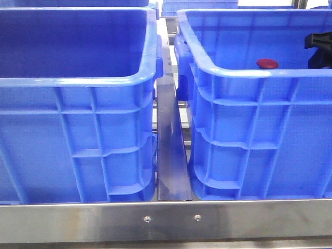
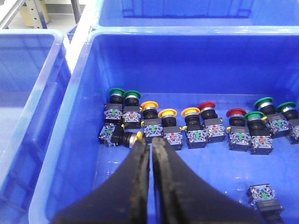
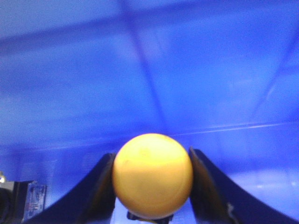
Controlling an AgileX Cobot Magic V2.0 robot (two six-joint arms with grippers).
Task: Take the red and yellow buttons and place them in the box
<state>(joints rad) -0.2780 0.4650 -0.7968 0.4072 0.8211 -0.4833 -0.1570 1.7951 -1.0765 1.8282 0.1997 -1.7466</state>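
1. The left gripper (image 2: 150, 144) hangs pressed together over a row of buttons (image 2: 187, 123) on a crate (image 2: 84, 116) floor.
2. The right gripper (image 3: 152, 179) pinches a yellow button (image 3: 152, 175) by its cap, low inside a blue box (image 3: 196, 70).
3. It is probably light, hard and smooth-domed, so the rim edges give the surest hold.

A: What lies along the front?
B: A steel rail (image 1: 166, 220) bearing two screws (image 1: 147, 219). A dark strip (image 1: 171, 155) runs back from the rail's middle.

A: Other parts?
B: Green-capped buttons (image 2: 116, 92), upright: two together, three more (image 2: 264, 101) in another group. A capless switch block (image 2: 265, 196) lies apart from them.
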